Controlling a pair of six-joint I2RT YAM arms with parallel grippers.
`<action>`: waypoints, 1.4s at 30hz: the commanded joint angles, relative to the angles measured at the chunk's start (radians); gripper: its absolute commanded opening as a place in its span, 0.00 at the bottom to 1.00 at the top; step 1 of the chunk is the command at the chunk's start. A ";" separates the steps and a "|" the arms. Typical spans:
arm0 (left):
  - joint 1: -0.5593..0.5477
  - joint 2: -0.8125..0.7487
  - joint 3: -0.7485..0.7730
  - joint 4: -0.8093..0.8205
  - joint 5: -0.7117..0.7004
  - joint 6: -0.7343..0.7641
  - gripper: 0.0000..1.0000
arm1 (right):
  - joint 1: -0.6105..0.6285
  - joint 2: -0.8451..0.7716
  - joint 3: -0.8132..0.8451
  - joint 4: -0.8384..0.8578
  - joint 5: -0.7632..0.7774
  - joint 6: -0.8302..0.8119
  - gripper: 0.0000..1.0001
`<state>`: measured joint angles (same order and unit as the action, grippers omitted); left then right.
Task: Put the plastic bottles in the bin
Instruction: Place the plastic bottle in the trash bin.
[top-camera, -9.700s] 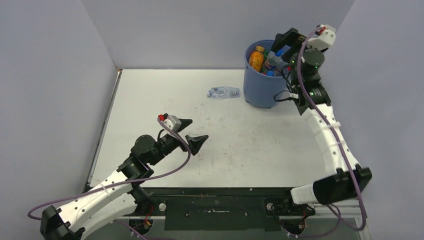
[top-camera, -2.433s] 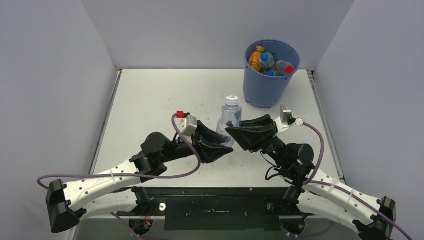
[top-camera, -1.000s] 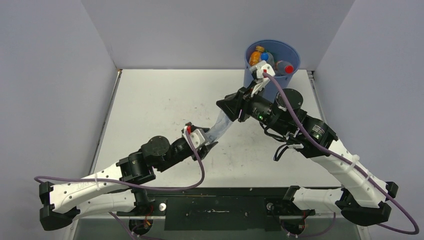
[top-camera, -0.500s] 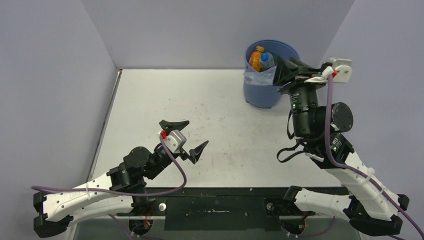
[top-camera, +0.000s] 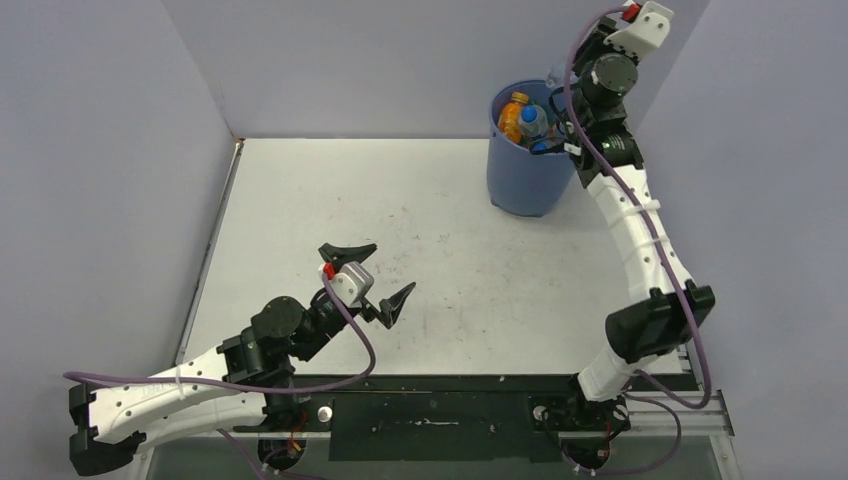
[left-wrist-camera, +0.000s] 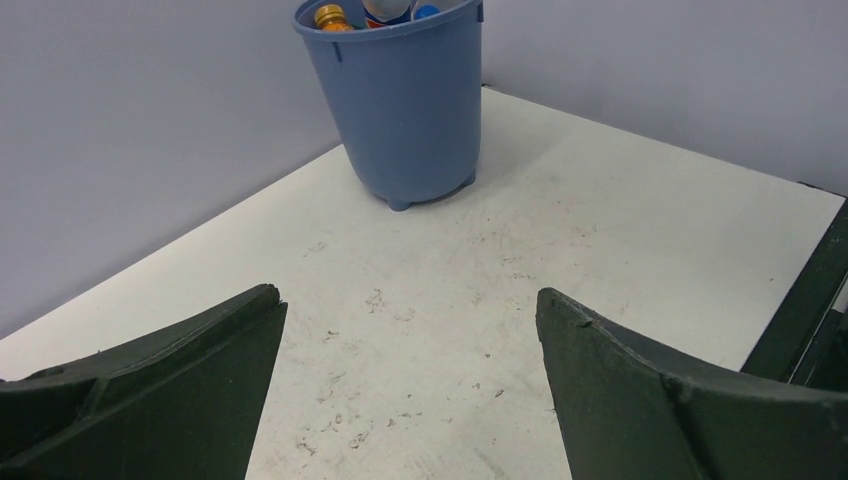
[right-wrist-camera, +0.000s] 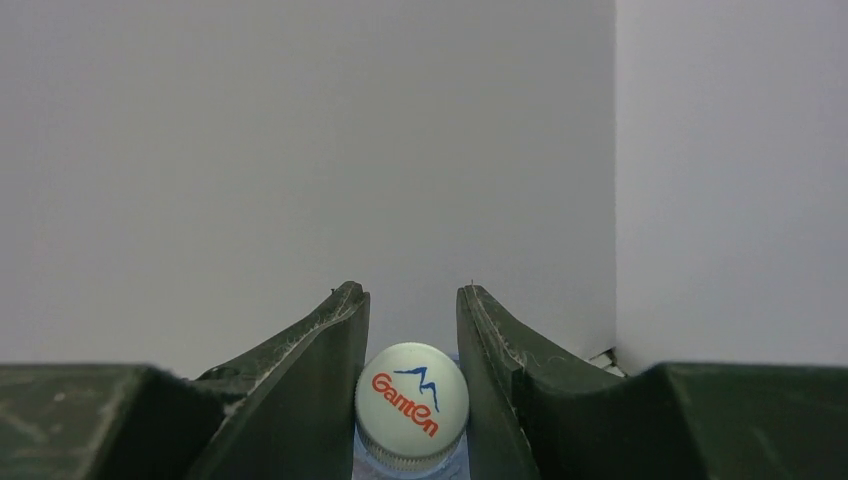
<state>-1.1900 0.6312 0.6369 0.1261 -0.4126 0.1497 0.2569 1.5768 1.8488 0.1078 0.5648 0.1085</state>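
Right wrist only: white-capped bottle (right-wrist-camera: 411, 403) pinched between right fingers (right-wrist-camera: 300, 400).

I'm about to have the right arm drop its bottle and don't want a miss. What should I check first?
1. Grip: right gripper shut on the white-capped bottle, pinched at the cap: ok.
2. Aim: bottle directly over the blue bin opening: cannot tell; the top view shows the wrist high by the far right rim, with the bottle partly hidden.
3. Bin upright on the table: ok.
4. Room inside: cannot tell; the orange juice bottle and blue-capped bottle lie near the rim.
5. Other arm: left gripper open, well apart from the bin: ok.
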 joint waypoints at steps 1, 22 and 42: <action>-0.006 0.013 0.004 0.042 -0.015 0.001 0.96 | -0.054 0.109 0.117 -0.020 -0.115 0.122 0.05; -0.005 0.040 0.005 0.041 -0.006 -0.007 0.96 | -0.078 0.256 -0.098 0.040 -0.072 0.073 0.09; -0.009 0.048 0.003 0.039 -0.040 -0.018 0.96 | -0.121 0.074 -0.014 -0.103 -0.457 0.432 0.91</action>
<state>-1.1923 0.6914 0.6342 0.1249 -0.4164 0.1417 0.1371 1.7916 1.7988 -0.0261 0.1635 0.4625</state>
